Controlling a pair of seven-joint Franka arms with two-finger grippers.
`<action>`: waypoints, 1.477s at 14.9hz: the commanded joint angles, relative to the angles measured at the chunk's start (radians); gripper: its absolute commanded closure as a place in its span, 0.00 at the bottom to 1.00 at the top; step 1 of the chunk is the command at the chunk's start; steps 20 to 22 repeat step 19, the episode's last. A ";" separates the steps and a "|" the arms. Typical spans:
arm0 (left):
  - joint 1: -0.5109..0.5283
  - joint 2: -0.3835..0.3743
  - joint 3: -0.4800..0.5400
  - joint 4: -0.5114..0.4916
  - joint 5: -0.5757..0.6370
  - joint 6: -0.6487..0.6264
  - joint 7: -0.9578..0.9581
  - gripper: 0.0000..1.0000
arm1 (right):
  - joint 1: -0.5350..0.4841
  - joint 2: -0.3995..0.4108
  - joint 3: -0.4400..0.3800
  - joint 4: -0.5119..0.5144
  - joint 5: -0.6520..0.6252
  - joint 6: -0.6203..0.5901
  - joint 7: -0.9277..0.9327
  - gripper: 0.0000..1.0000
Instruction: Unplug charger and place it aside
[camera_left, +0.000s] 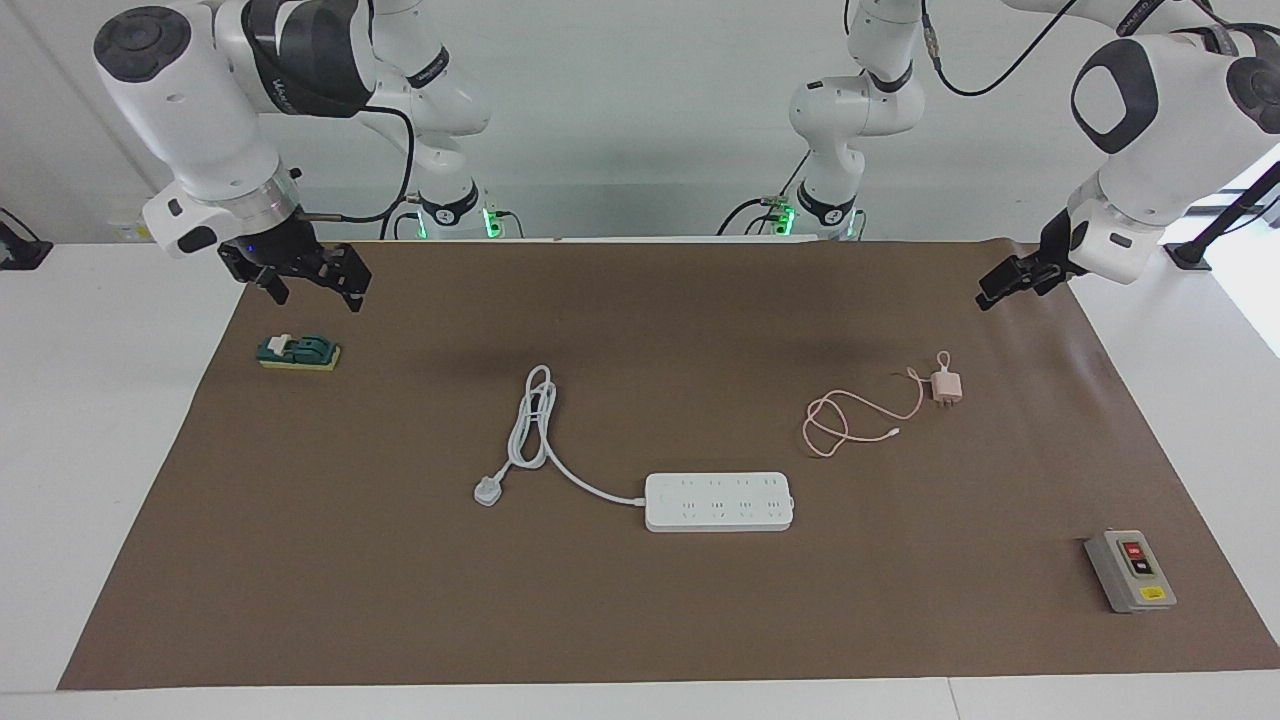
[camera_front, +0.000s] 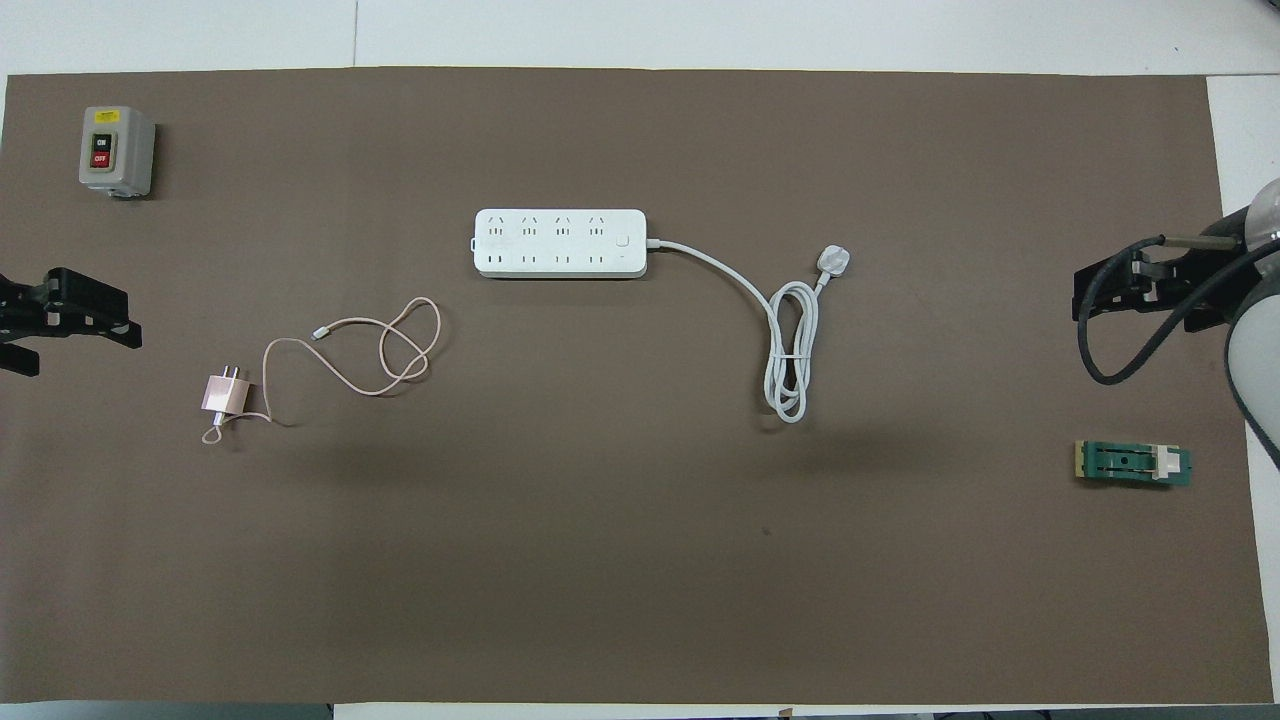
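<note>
The pale pink charger (camera_left: 945, 387) lies on the brown mat toward the left arm's end, prongs free, not plugged into anything. It also shows in the overhead view (camera_front: 222, 393). Its thin pink cable (camera_left: 850, 420) loops beside it, toward the white power strip (camera_left: 718, 501), which lies farther from the robots, with no plug in its sockets. My left gripper (camera_left: 1000, 281) hangs open and empty, raised over the mat's edge at the left arm's end, well apart from the charger. My right gripper (camera_left: 312, 283) hangs open and empty, raised over the mat's edge at the right arm's end.
The power strip's thick white cord and plug (camera_left: 487, 492) lie coiled toward the right arm's end. A green and yellow block (camera_left: 298, 352) sits below the right gripper. A grey switch box (camera_left: 1130, 571) stands at the mat's corner farthest from the robots, at the left arm's end.
</note>
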 joint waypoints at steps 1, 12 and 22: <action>-0.022 0.021 0.015 0.020 0.015 -0.006 0.039 0.00 | -0.016 -0.039 0.011 -0.057 -0.018 0.046 -0.023 0.00; -0.022 0.018 0.012 0.013 0.011 0.042 0.057 0.00 | -0.019 -0.038 0.009 -0.050 -0.032 0.046 -0.171 0.00; -0.022 0.018 0.012 0.010 0.009 0.063 0.057 0.00 | -0.016 -0.039 0.011 -0.053 -0.027 0.041 -0.165 0.00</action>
